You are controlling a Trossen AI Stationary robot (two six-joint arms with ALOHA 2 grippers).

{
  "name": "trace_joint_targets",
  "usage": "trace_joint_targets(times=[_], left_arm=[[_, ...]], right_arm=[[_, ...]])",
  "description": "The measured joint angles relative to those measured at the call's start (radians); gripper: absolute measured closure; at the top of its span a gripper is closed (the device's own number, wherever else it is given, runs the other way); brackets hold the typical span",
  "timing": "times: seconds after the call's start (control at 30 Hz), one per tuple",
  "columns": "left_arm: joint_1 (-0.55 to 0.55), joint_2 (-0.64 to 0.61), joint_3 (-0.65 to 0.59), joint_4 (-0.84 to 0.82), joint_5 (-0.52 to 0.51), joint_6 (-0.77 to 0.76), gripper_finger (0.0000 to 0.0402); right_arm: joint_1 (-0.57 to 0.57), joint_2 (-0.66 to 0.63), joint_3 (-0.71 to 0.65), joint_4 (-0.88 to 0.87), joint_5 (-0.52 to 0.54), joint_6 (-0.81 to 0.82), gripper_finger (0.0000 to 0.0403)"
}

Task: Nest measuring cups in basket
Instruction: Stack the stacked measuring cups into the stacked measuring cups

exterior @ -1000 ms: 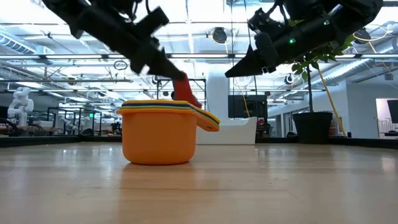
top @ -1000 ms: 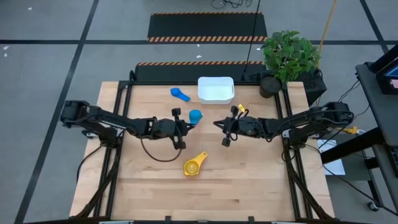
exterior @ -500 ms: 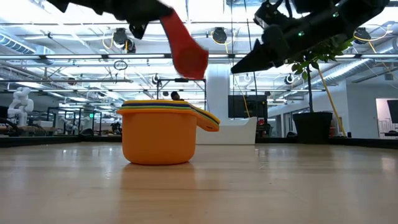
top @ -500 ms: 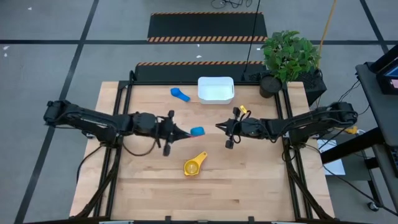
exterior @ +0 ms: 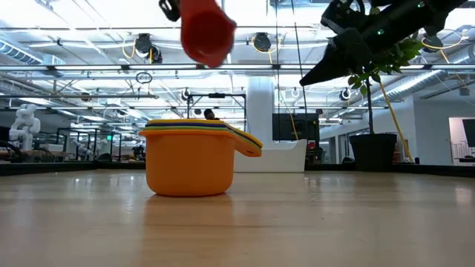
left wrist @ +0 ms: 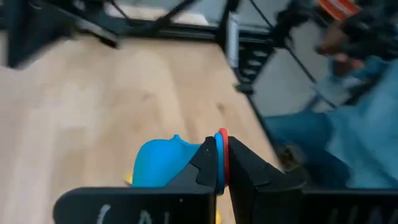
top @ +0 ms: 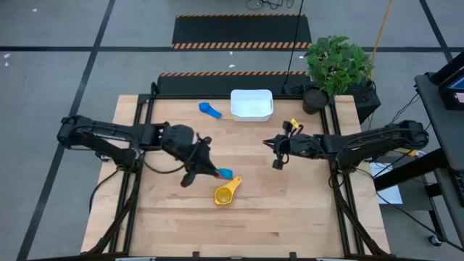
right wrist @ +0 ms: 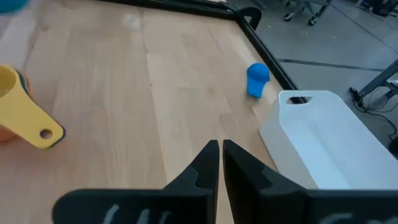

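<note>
My left gripper (top: 214, 171) is shut on the handles of a light blue cup (top: 227, 174) with a red cup nested in it, high above the table and just beyond the stack. That stack, orange outside and yellow on top (top: 226, 193) (exterior: 191, 159), stands on its base near the table's middle. A dark blue cup (top: 210, 110) (right wrist: 257, 78) lies beside the white basket (top: 251, 112) (right wrist: 329, 134) at the far edge. My right gripper (top: 267, 142) (right wrist: 220, 149) is shut on nothing, raised right of centre. My left gripper pinches the stacked flat handles (left wrist: 221, 138) of the red and light blue cups between its two fingers. The fingers slant down from the table's left and lie along the handles. The nested pair is lifted clear, the bowls jutting past the fingertips, the blue one's bottom facing up.
A black plant pot (top: 313, 98) with a leafy plant stands at the table's far right corner, beside the basket. Bare wood lies in front of the stack and along the near edge (top: 239, 232).
My left gripper has risen with the red and light blue cups and carried them toward the near edge, up to the orange and yellow stack, rolling as it went. My right gripper has drawn back toward the table's right edge and risen a little, staying shut.
</note>
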Motion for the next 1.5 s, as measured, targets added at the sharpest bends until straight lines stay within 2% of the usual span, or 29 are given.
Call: trace_joint_targets(times=[0.2,0.4,0.63,0.83,1.2,1.5], left_arm=[[0.011,0.153,0.198,-0.213,0.206,-0.033,0.0388],[0.011,0.330,0.349,-0.256,0.407,-0.025,0.0384],[0.043,0.516,0.425,-0.319,0.602,-0.012,0.0388],[0.100,0.585,0.430,-0.320,0.679,0.015,0.0384],[0.180,0.656,0.430,-0.382,0.780,0.152,0.0381],[0.203,0.680,0.429,-0.418,0.799,0.192,0.0382]], right_arm=[[0.000,-0.019,0.000,-0.082,-0.002,-0.001,0.0390],[0.000,-0.020,0.000,-0.185,-0.005,0.000,0.0390],[0.001,-0.021,0.000,-0.381,-0.005,0.011,0.0390],[0.001,-0.021,-0.001,-0.442,-0.005,0.086,0.0390],[0.001,-0.021,-0.001,-0.506,-0.005,0.080,0.0390],[-0.001,-0.021,-0.001,-0.500,0.000,-0.022,0.0390]])
